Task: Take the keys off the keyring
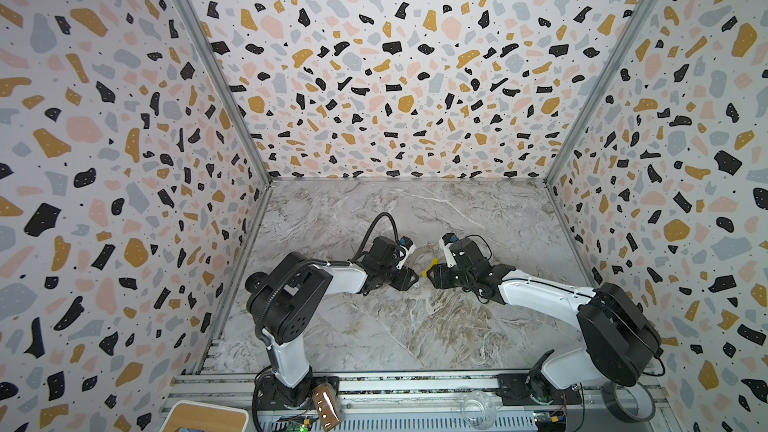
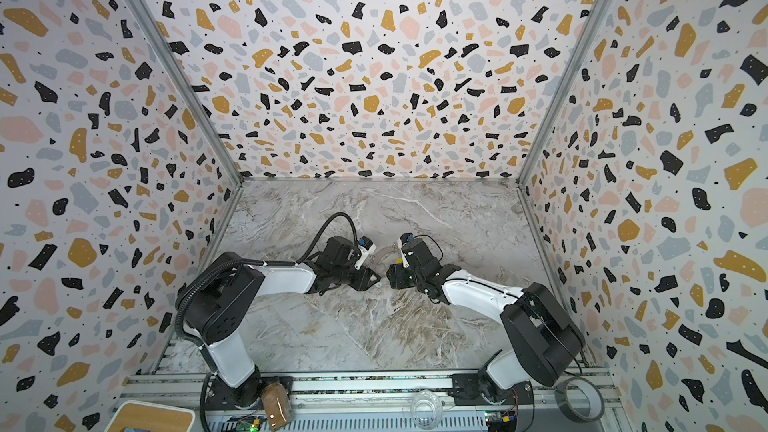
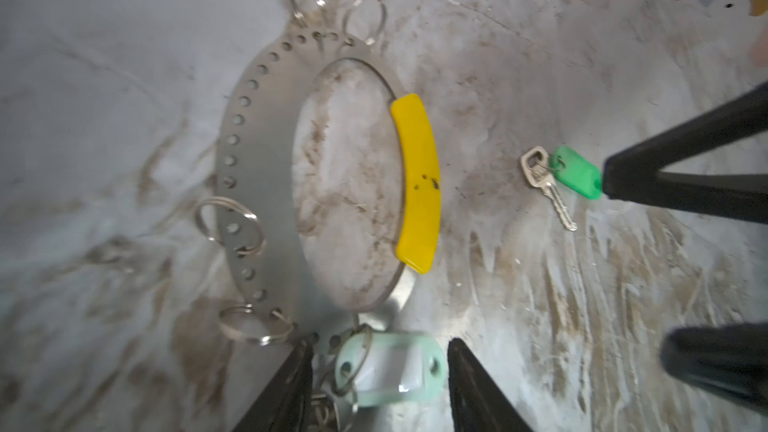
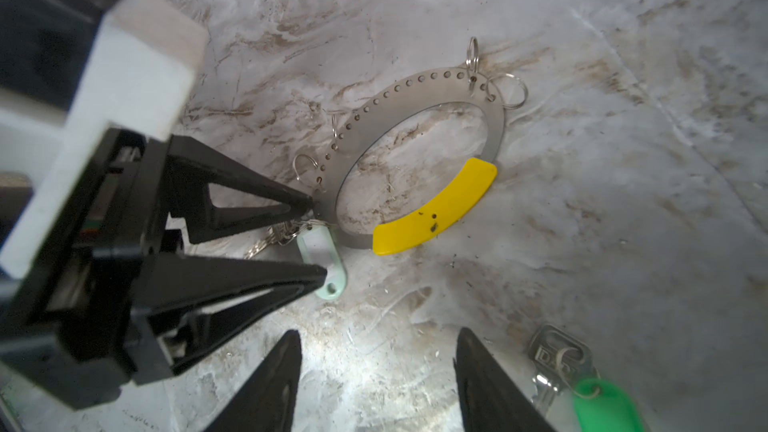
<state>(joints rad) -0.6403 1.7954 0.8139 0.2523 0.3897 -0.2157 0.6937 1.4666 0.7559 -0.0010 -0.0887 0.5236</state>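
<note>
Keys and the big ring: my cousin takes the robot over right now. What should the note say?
Left gripper: open, jaws either side of the mint tag, not squeezing it.
Right gripper: open, empty, near the green-tagged key.
Done: green-tagged key lies loose on the table, apart from the keyring.
To do: mint tag appears still hooked to the keyring; work it off.

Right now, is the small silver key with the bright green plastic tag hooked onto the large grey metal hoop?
No, the green-tagged key lies loose on the marble tabletop, apart from the hoop.
</note>
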